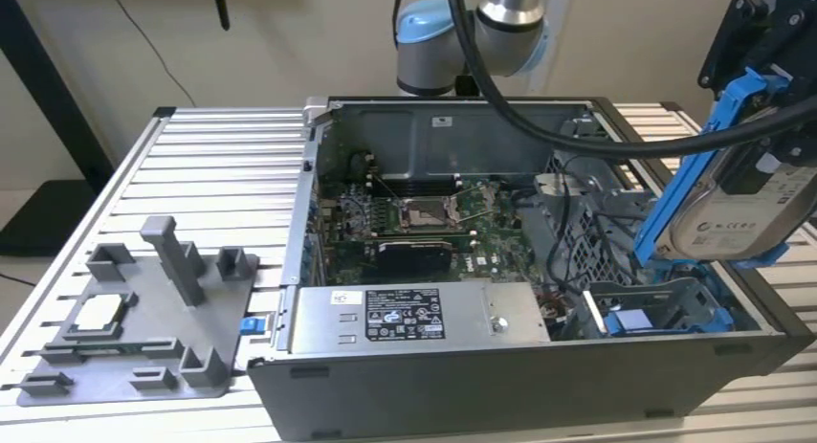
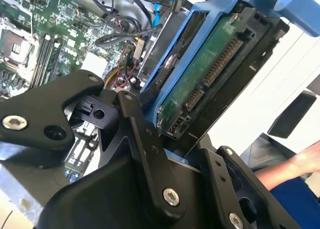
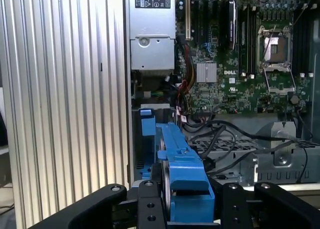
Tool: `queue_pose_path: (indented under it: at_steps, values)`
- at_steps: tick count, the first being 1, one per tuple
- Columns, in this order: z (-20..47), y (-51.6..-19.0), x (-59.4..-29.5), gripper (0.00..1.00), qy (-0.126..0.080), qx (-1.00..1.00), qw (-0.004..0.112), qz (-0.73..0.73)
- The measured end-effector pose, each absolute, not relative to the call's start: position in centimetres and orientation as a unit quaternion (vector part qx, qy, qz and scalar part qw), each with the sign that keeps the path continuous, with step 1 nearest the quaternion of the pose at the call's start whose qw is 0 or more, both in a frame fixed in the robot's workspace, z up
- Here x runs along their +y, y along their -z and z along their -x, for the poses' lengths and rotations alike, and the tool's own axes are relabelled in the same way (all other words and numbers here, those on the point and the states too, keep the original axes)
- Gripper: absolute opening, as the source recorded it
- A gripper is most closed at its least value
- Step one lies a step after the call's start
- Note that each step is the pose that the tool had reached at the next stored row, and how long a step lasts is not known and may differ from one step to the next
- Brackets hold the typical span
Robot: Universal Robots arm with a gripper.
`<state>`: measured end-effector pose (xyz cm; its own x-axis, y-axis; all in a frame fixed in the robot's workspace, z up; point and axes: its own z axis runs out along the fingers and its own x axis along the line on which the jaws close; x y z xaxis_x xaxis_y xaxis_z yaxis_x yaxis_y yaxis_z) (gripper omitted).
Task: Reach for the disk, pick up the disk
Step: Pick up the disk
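The disk [image 1: 747,199], silver-grey with a white label and a blue bracket, hangs tilted above the right end of the open computer case [image 1: 511,376], at the exterior view's right. My gripper [image 1: 772,127] is shut on it from above. In the second wrist view the disk [image 2: 210,74] shows its green circuit board and connectors, clamped between the black fingers [image 2: 142,139] of the gripper [image 2: 180,144]. In the first wrist view the disk's blue bracket edge [image 3: 182,174] sits in the gripper [image 3: 187,209], above the case's drive bay.
Inside the case are the motherboard [image 1: 422,213], a grey power supply box [image 1: 415,314] and a blue drive bay [image 1: 664,314]. A grey fixture [image 1: 141,319] with a CPU chip [image 1: 99,314] lies on the slatted table at the exterior view's left. A person's arm [image 2: 295,164] is nearby.
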<state>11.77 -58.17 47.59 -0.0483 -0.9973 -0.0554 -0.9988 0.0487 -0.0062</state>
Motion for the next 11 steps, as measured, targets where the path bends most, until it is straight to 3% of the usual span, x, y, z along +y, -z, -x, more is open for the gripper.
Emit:
queue_pose_path:
  at_steps: [11]
  values:
    - [-11.5, -47.58, -58.18, 0.0, -0.017, 0.724, 0.022, 0.689]
